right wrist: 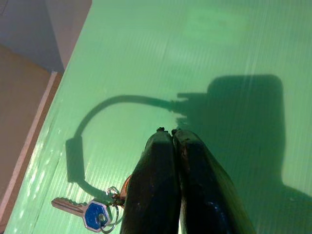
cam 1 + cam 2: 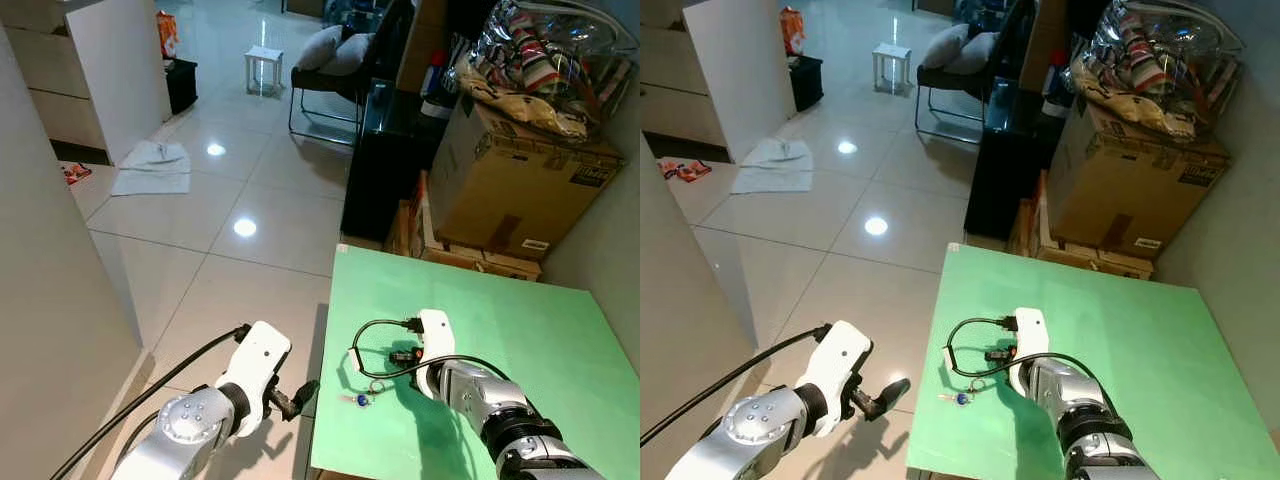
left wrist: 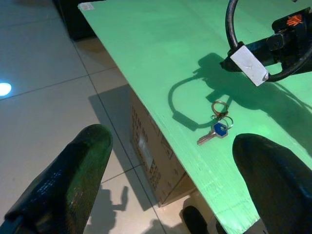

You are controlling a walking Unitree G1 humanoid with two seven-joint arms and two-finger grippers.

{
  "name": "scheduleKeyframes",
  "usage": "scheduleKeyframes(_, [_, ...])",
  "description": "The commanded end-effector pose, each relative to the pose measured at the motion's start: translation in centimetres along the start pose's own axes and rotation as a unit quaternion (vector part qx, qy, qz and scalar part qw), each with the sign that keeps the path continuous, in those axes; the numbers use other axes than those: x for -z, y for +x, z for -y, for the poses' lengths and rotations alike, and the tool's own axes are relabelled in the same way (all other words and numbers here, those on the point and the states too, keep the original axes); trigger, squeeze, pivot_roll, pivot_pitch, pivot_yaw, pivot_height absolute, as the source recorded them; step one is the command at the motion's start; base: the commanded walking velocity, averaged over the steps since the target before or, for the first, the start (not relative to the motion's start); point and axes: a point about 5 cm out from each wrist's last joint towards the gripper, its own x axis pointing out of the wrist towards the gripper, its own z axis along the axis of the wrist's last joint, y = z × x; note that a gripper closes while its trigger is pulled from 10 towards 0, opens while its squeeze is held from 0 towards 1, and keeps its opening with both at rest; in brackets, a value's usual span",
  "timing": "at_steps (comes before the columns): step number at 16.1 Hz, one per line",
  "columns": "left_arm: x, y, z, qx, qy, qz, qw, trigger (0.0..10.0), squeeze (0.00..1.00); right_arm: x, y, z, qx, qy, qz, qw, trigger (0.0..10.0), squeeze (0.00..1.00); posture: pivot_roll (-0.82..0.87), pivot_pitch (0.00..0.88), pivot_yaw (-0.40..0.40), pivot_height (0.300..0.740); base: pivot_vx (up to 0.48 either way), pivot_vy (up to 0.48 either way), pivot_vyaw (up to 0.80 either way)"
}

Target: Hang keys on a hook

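A small bunch of keys point(image 2: 362, 398) with a blue-headed key point(image 1: 95, 214) and metal rings lies flat on the green table point(image 2: 520, 330), close to its front left edge. My right gripper point(image 2: 398, 358) hovers just above the table over the keys, its two black fingers point(image 1: 168, 165) pressed shut with nothing seen between the tips. A black cable point(image 2: 358, 345) loops from its wrist. My left gripper point(image 2: 300, 395) hangs open over the floor, left of the table edge and facing the keys point(image 3: 219, 127).
Cardboard boxes point(image 2: 510, 190) topped with bags stand behind the table, beside a dark cabinet point(image 2: 385, 160). A glossy tiled floor point(image 2: 230, 200) stretches left with a white cloth point(image 2: 152, 168), a stool point(image 2: 263, 68) and a chair point(image 2: 330, 80). A white panel point(image 2: 50, 300) stands at far left.
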Motion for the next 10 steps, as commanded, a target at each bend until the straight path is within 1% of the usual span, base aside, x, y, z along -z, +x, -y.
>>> scheduleKeyframes(1, [-0.1, 0.3, 0.3, 0.008, 0.005, 0.001, 1.000, 10.0, 0.00, -0.9, -0.3, 0.5, 0.011, 0.000, 0.024, 1.000, 0.0, 0.00, 0.03, 0.043, -0.127, 0.740, 0.000, 0.000, 0.00])
scheduleKeyframes(2, [0.0, 0.3, 0.3, 0.008, 0.006, 0.000, 1.000, 10.0, 0.00, -1.2, -0.2, 0.3, 0.006, 0.057, 0.030, 0.998, 2.7, 0.00, 0.03, 0.043, -0.126, 0.740, 0.000, 0.000, 0.00])
scheduleKeyframes(3, [0.0, 0.3, 0.2, 0.008, 0.007, 0.000, 1.000, 10.0, 0.00, -1.3, -0.1, 0.0, -0.004, 0.096, 0.028, 0.995, 8.2, 0.03, 0.03, 0.042, -0.124, 0.740, 0.000, 0.000, 0.00])
scheduleKeyframes(4, [0.0, 0.3, 0.2, 0.008, 0.008, 0.000, 1.000, 10.0, 0.00, -1.2, 0.0, -0.2, -0.008, 0.106, 0.025, 0.994, 10.0, 1.00, 0.04, 0.040, -0.122, 0.740, 0.000, 0.000, 0.00])
scheduleKeyframes(6, [0.0, 0.3, 0.2, 0.008, 0.010, -0.001, 1.000, 10.0, 0.00, -0.3, 0.3, -0.8, -0.008, 0.129, 0.006, 0.992, 10.0, 1.00, 0.04, 0.038, -0.121, 0.740, 0.000, 0.000, 0.00])
scheduleKeyframes(8, [0.0, 0.3, 0.2, 0.009, 0.010, -0.001, 1.000, 10.0, 0.00, 0.0, 0.4, -0.7, 0.001, 0.150, -0.005, 0.989, 10.0, 1.00, 0.05, 0.034, -0.123, 0.740, 0.000, 0.000, 0.00])
scheduleKeyframes(10, [0.0, 0.3, 0.5, 0.012, 0.009, 0.000, 1.000, 10.0, 0.00, 0.4, 0.4, -0.8, 0.002, 0.166, -0.031, 0.986, 10.0, 1.00, 0.05, 0.034, -0.125, 0.740, 0.000, 0.000, 0.00])
